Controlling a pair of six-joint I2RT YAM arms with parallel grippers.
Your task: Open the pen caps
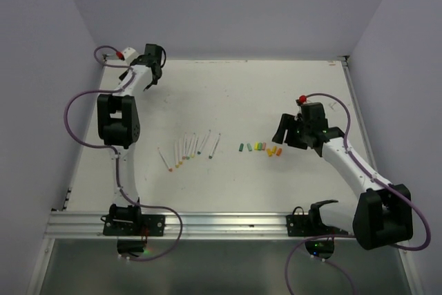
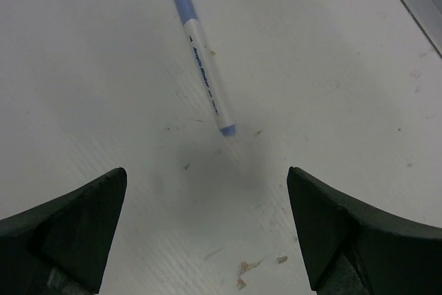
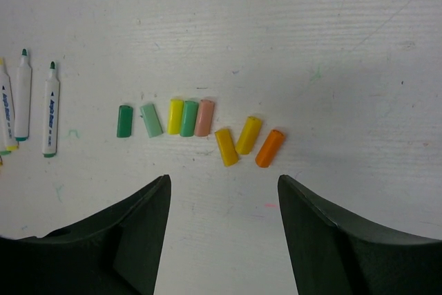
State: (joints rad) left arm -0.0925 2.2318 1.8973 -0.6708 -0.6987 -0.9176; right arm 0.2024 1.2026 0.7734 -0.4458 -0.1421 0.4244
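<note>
Right wrist view: short plastic pen caps [image 3: 188, 118] in green, yellow, pink and orange lie loose in a rough row on the white table [image 3: 331, 32]. They sit just ahead of the right gripper [image 3: 222, 182], whose dark jaws stand partly apart with nothing between them. Thin white uncapped pens [image 3: 51, 108] lie well to the left of the caps. In the left wrist view, the left gripper [image 2: 206, 183] gapes wide and empty, near a white pen with a blue cap [image 2: 205, 60] still on.
</note>
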